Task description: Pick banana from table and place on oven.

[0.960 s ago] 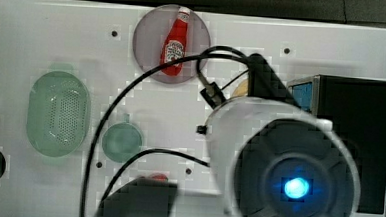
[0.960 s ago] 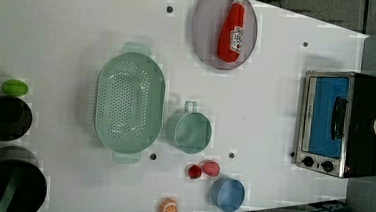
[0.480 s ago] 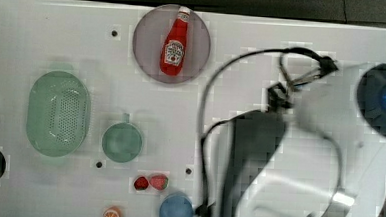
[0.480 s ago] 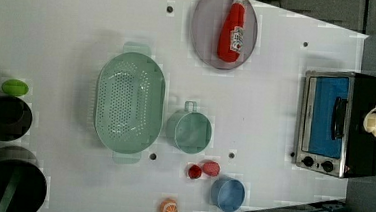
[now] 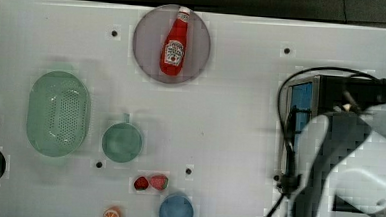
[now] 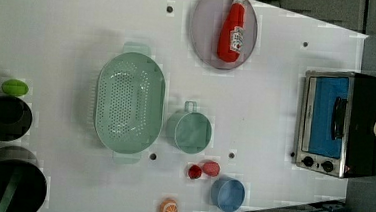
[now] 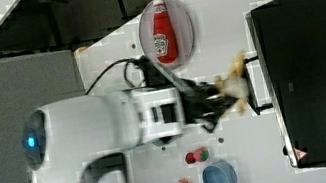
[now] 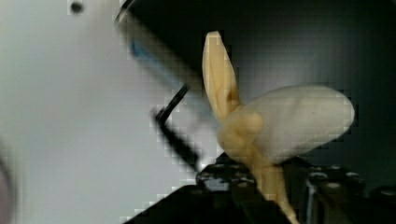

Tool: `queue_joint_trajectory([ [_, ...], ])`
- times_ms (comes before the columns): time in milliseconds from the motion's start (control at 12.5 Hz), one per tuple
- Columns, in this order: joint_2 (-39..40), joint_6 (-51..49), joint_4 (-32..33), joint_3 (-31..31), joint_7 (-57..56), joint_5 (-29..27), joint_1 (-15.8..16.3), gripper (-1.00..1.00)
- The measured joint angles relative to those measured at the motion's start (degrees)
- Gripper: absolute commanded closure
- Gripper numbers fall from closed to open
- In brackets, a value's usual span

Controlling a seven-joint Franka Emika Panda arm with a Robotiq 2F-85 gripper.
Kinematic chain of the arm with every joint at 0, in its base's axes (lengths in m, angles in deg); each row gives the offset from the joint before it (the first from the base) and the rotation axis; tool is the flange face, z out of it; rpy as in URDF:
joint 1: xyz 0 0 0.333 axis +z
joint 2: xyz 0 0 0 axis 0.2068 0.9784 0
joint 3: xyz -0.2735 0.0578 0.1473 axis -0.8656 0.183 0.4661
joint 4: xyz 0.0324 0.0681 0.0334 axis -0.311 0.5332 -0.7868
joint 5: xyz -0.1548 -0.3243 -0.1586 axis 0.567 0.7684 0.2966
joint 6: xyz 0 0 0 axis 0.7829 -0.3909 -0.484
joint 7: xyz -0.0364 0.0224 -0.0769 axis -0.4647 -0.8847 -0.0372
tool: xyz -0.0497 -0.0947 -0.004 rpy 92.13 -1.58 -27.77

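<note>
A pale yellow, partly peeled banana (image 8: 285,123) with smooth cream flesh and floppy peel strips is gripped in the black pincer (image 7: 220,97), held up off the big flat white desk (image 5: 240,121). In the right view it's seen just beside the front edge of the boxy toaster oven (image 6: 343,122), the one with a matte black top, silver frame and blue-tinted glass door. Also spotted on the desk: one glossy red ketchup bottle (image 5: 174,45) on a round grey plate (image 5: 146,46), one perforated green colander (image 5: 58,112), two red strawberries (image 5: 152,182).
</note>
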Motion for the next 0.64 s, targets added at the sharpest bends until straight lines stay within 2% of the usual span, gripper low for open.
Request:
queue_joint_trajectory([
  [400, 4.7, 4.2, 0.1, -6.3, -11.5, -1.0, -0.8, 0.47],
  [480, 5.9, 5.9, 0.2, -6.8, -12.5, -1.1, -0.9, 0.41],
  [640, 7.8, 8.5, 0.1, -6.8, -14.7, -2.5, -0.9, -0.01],
])
